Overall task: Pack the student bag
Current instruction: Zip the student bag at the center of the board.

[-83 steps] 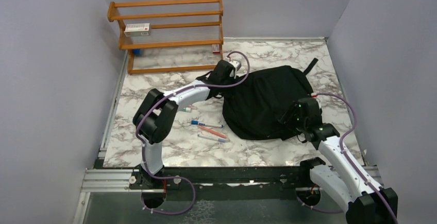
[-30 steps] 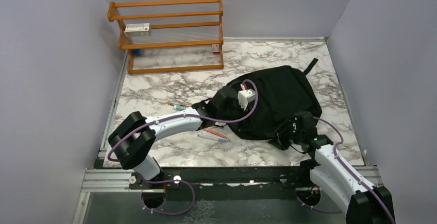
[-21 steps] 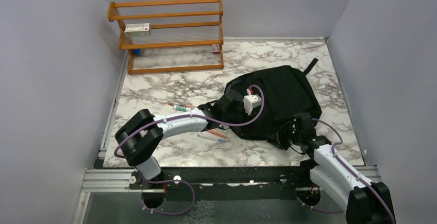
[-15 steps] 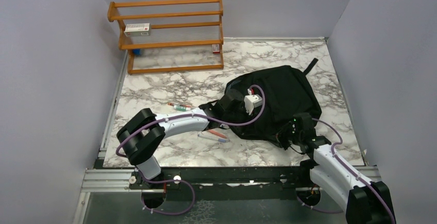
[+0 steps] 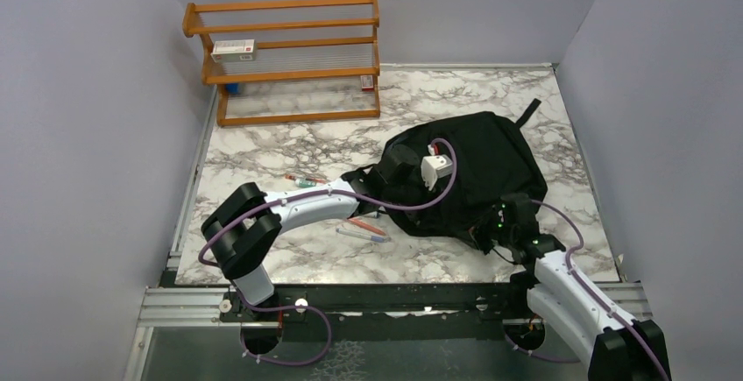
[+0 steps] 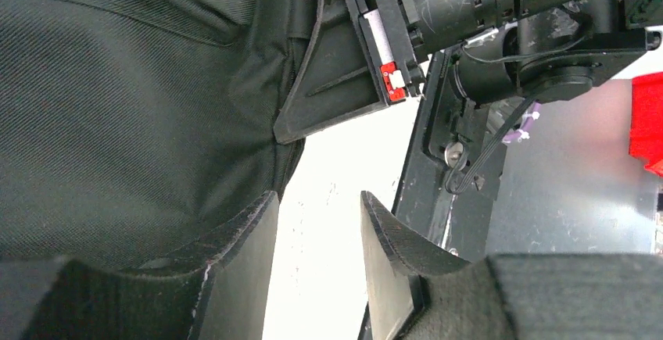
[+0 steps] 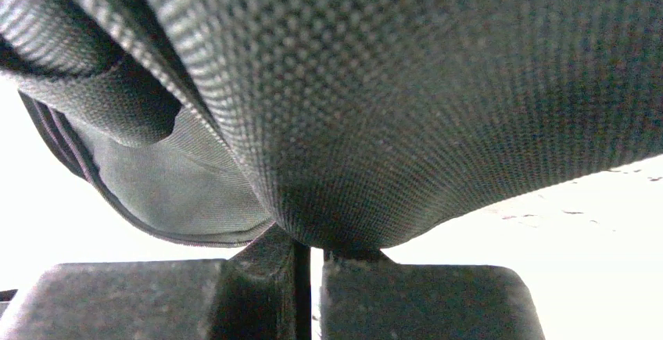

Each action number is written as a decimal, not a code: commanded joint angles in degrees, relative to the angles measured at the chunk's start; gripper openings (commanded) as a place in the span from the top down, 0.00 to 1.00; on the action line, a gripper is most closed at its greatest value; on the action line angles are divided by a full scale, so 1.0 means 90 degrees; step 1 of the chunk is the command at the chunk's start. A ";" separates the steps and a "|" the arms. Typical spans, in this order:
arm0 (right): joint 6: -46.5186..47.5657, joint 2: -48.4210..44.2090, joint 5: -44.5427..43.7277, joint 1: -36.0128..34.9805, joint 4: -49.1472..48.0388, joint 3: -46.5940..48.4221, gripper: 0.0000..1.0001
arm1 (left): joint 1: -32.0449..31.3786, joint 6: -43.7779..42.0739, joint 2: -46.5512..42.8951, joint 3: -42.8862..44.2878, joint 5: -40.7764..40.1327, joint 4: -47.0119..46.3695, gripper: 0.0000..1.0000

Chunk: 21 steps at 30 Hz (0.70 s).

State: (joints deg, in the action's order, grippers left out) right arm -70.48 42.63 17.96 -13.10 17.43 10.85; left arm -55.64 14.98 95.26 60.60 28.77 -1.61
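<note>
The right tool (image 7: 310, 251) pinches the student bag (image 5: 492, 158) at its edge.

Two white-and-black robot arms
White links on the left arm (image 5: 307, 206) and right arm (image 5: 574, 298), black joints, purple cables (image 5: 454, 171), green lights (image 5: 499, 218); dark, rough-textured fingers (image 6: 242, 246).

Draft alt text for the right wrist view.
Black woven fabric of the student bag fills the frame, a fold of it pinched in the shut right gripper at bottom centre. A strap curls at left; the background is washed-out white.
</note>
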 commanded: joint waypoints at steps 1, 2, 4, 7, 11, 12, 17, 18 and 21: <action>-0.0052 -0.0278 0.0219 0.0020 -0.0433 0.0035 0.99 | -0.0031 -0.0372 0.0091 0.0200 0.0433 -0.0032 0.56; -0.0117 -0.0377 0.0228 0.0020 -0.0411 0.0035 0.99 | -0.0029 -0.0425 0.0089 0.0205 0.0451 0.0001 0.57; -0.0317 -0.0585 0.0236 0.0020 -0.0367 0.0034 0.99 | -0.0034 -0.0533 0.0082 0.0217 0.0460 0.0087 0.58; -0.0657 -0.0898 0.0298 0.0020 -0.0364 0.0025 0.99 | -0.0026 -0.0655 0.0048 0.0230 0.0552 0.0139 0.62; -0.1121 -0.1182 0.0416 0.0019 -0.0406 -0.0009 0.99 | -0.0029 -0.0743 -0.0022 0.0315 0.0653 0.0163 0.64; -0.1186 -0.1222 0.0462 0.0020 -0.0427 -0.0014 0.99 | -0.0029 -0.0780 -0.0035 0.0384 0.0668 0.0168 0.64; -0.1439 -0.1391 0.0589 0.0020 -0.0551 -0.0031 0.99 | -0.0019 -0.0992 -0.0112 0.0601 0.0748 0.0407 0.59; -0.1474 -0.1418 0.0605 0.0020 -0.0577 -0.0042 0.99 | -0.0018 -0.1028 -0.0094 0.0628 0.0741 0.0438 0.58; -0.1502 -0.1440 0.0612 0.0020 -0.0592 -0.0027 0.99 | -0.0019 -0.1083 0.0066 0.0713 0.0687 0.0584 0.58</action>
State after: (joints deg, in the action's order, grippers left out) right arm -81.45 30.72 20.56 -13.04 16.56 10.79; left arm -55.64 7.57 95.31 64.95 33.26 1.87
